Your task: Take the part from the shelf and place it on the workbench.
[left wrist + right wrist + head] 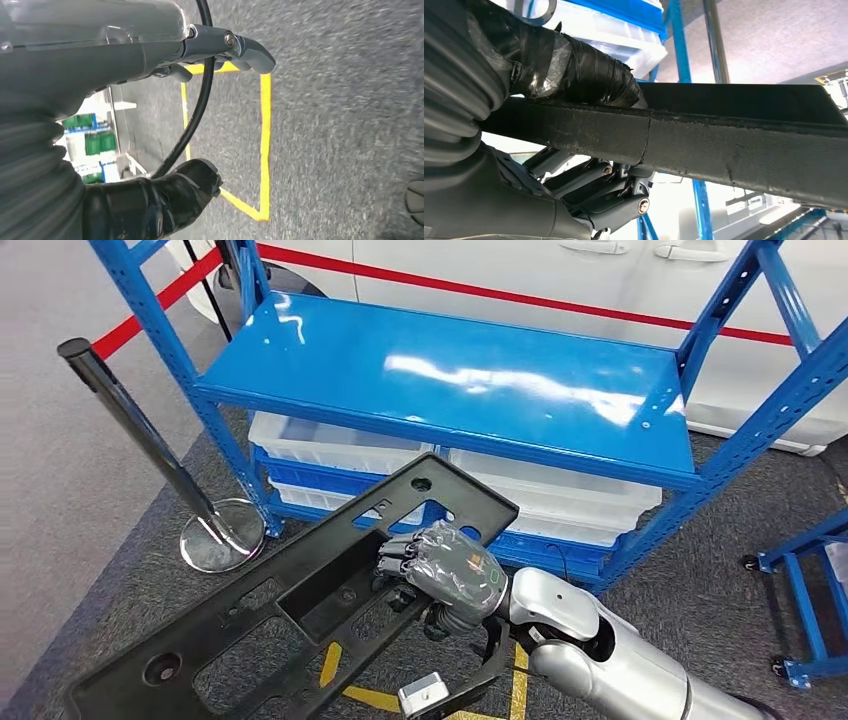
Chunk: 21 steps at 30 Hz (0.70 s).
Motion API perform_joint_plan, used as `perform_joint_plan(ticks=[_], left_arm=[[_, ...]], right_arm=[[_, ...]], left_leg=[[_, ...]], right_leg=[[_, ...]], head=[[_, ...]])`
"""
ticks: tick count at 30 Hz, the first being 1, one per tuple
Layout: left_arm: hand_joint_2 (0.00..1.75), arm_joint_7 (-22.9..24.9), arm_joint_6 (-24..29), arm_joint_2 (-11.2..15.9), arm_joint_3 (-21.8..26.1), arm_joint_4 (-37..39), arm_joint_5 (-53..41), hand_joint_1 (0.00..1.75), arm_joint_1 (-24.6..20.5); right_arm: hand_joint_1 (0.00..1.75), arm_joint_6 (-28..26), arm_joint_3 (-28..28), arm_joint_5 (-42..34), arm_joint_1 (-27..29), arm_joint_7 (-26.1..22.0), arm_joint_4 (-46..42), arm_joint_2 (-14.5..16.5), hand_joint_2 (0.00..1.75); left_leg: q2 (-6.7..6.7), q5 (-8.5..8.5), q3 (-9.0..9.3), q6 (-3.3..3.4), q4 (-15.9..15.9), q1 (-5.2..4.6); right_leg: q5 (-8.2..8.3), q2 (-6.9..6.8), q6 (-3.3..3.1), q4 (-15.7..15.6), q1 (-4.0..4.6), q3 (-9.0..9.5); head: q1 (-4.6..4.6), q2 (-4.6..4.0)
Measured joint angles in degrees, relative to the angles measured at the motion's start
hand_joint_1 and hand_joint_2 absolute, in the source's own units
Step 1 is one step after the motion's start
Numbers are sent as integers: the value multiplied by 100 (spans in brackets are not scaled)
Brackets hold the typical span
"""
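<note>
right hand (452, 570) grips part (290, 610) mid-length, clear of shelf (450, 370), tilted for carrying | left hand (165, 200) hangs over floor, grasp unclear | workbench placement pending

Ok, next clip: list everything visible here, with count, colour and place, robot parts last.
part: one, black, long flat panel with cutouts, held in front of the shelf
shelf: one, blue metal, top level bare
bins: at least two, clear plastic, on the lower shelf levels
stanchion: one, chrome post with round base, left of the shelf
belt: red, stretched behind the shelf
floor marking: yellow lines on grey carpet
right hand: grey, grips the part
left hand: grey, hangs over the carpet, holds nothing
</note>
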Motion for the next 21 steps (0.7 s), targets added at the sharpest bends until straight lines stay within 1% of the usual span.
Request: perform_joint_plan(ticks=[1,2,3,4,5,6,7,8,9,10,11,12,13,14,15,16,17,18,19,20,21], left_arm=[[175,12,-9,-15,1,1,-6,0,2],[175,20,-21,-15,1,-1,-17,0,8],[175,16,-34,-7,1,-1,-33,0,16],[175,9,-52,0,0,1,-54,0,20],[175,-4,-71,7,-4,2,-83,0,19],[175,-21,-88,13,-13,4,-114,0,12],[175,-47,-104,15,-29,5,-156,0,6],[175,-87,-114,23,-51,5,-198,0,-3],[175,-139,-121,34,-78,5,-237,0,-14],[175,-202,-124,46,-104,5,-268,0,-27],[175,-256,-128,57,-127,5,-284,0,-45],[175,-297,-131,66,-148,5,-290,0,-68],[175,-322,-140,71,-165,5,-280,0,-105],[175,-315,-176,81,-177,4,-247,0,-171],[175,-258,-250,94,-184,2,-190,0,-274],[175,-139,-372,120,-186,1,-116,0,-427],[175,26,-526,158,-186,-1,-45,0,-617],[175,200,-672,203,-186,-2,5,0,-814],[175,336,-792,242,-187,-3,32,0,-1007],[175,415,-864,266,-195,-4,37,0,-1172],[175,446,-891,277,-208,-5,34,0,-1305]], right_arm=[[175,-8,-12,5,-6,13,10,1,175],[175,-15,-20,13,-11,22,21,3,175],[175,-21,-22,22,-19,27,35,8,175],[175,-29,-22,35,-23,33,50,17,175],[175,-42,-24,52,-22,44,62,28,175],[175,-57,-25,67,-16,57,74,37,175],[175,-72,-27,81,-2,75,86,42,175],[175,-86,-28,93,16,92,98,42,175],[175,-94,-30,99,40,103,113,42,175],[175,-97,-30,104,61,107,130,49,175],[175,-98,-28,109,74,103,148,62,175],[175,-97,-27,113,80,96,165,84,175],[175,-89,-26,116,79,82,179,115,175],[175,-61,-25,105,69,52,192,150,175],[175,-6,-17,80,46,5,205,196,175],[175,70,5,45,9,-55,225,259,175],[175,152,43,3,-38,-109,251,342,175],[175,217,88,-28,-79,-145,280,434,175],[175,254,136,-50,-110,-160,316,518,175],[175,262,176,-66,-127,-160,348,584,175],[175,251,204,-75,-135,-156,379,620,175]], left_leg=[[-67,60,-20,-31,-23,20],[-147,127,-34,-67,-59,32],[-172,163,-52,-94,-82,41],[-105,120,-88,-118,-63,30],[21,-27,-148,-145,53,22],[189,-266,-234,-175,283,32],[332,-549,-343,-224,620,58],[406,-777,-445,-278,999,103],[443,-881,-511,-335,1327,148],[464,-848,-509,-394,1524,193],[490,-702,-409,-451,1520,234],[542,-525,-202,-506,1315,275],[660,-442,62,-564,958,303],[779,-445,330,-586,562,293],[873,-488,509,-568,256,271],[915,-546,581,-529,75,235],[867,-537,571,-453,12,196],[796,-482,515,-370,0,194],[723,-426,464,-300,-18,193],[661,-366,416,-221,-33,198],[605,-308,371,-156,-49,204]], right_leg=[[0,42,-25,-151,13,72],[47,-8,-17,-222,18,91],[114,-90,-21,-277,5,87],[181,-176,-38,-347,-15,83],[249,-267,-52,-415,-41,66],[309,-356,-53,-455,-68,33],[352,-437,-52,-463,-74,-17],[388,-526,-36,-453,-85,-76],[419,-618,-7,-430,-100,-143],[447,-710,20,-395,-119,-218],[469,-798,48,-348,-143,-299],[484,-883,76,-287,-169,-379],[490,-958,109,-222,-187,-452],[497,-1030,147,-161,-194,-517],[514,-1096,189,-117,-186,-561],[543,-1163,231,-96,-174,-595],[585,-1238,272,-93,-168,-619],[610,-1295,313,-81,-168,-641],[565,-1233,348,-27,-189,-675],[430,-1081,371,110,-209,-723],[208,-872,378,355,-222,-798]], head=[[1,0],[4,0],[9,0],[6,0],[0,0],[-5,0],[-13,0],[-14,0],[-15,0],[-15,0],[-15,0],[-16,0],[-18,0],[-19,0],[-16,0],[-13,0],[-8,0],[-3,0],[-4,0],[-4,0],[-3,0]])
